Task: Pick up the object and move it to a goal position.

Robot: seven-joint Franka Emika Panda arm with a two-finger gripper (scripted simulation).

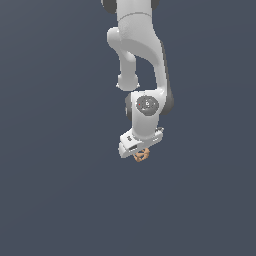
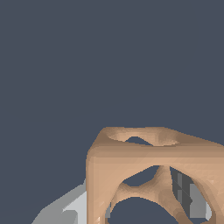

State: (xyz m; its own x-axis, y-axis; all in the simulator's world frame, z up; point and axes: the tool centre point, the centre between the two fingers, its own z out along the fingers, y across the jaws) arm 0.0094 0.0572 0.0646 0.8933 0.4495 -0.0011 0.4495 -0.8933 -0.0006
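Observation:
The object [image 1: 142,155] is a tiny orange-tan lattice cube with holes through it. It sits at the tip of my white gripper [image 1: 139,151], below the arm's wrist in the exterior view. In the wrist view the cube [image 2: 131,157] fills the lower part of the picture, very close to the camera. One grey finger [image 2: 65,212] shows beside it and the other finger [image 2: 194,201] shows through its holes. The jaws are shut on the cube from both sides. No goal marker shows in either view.
Only a plain dark blue-grey background [image 1: 50,200] shows around the arm. The white arm links [image 1: 137,45] reach down from the exterior view's top edge. No other objects or edges are in view.

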